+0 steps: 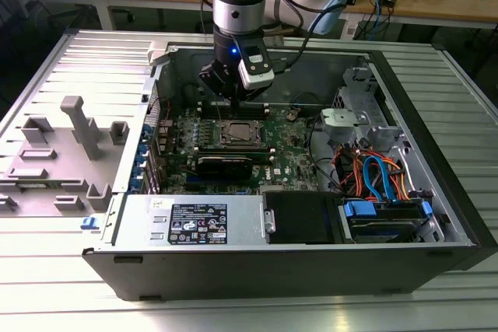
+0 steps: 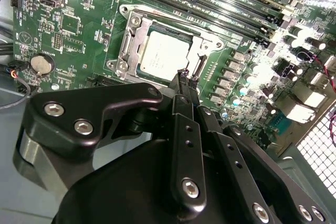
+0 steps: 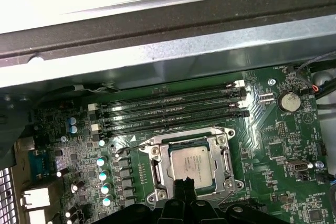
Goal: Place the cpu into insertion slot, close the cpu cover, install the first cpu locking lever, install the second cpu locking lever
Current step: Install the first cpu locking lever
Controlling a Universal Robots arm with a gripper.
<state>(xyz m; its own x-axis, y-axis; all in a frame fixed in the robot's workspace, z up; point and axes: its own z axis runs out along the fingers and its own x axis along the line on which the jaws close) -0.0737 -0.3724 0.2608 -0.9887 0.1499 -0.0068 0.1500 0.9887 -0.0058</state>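
My hand hangs over the open computer case, its fingertips pressed together with nothing that I can see between them. The chip lies flat in the insertion slot, and the cpu cover is down around it, so that the chip shows through the cover's window. What matters is how I stand to that square: it lies straight below my fingertips, which are over the cover, between the long memory slots. Those slots run parallel to the cover's edges, on either side of it. The second wrist view shows my fingertips against the cover's rim, though I cannot tell whether they touch it. The first wrist view shows the whole frame with its corner screws. The exterior view shows me upright above the green board. I cannot tell whether either locking lever is latched.
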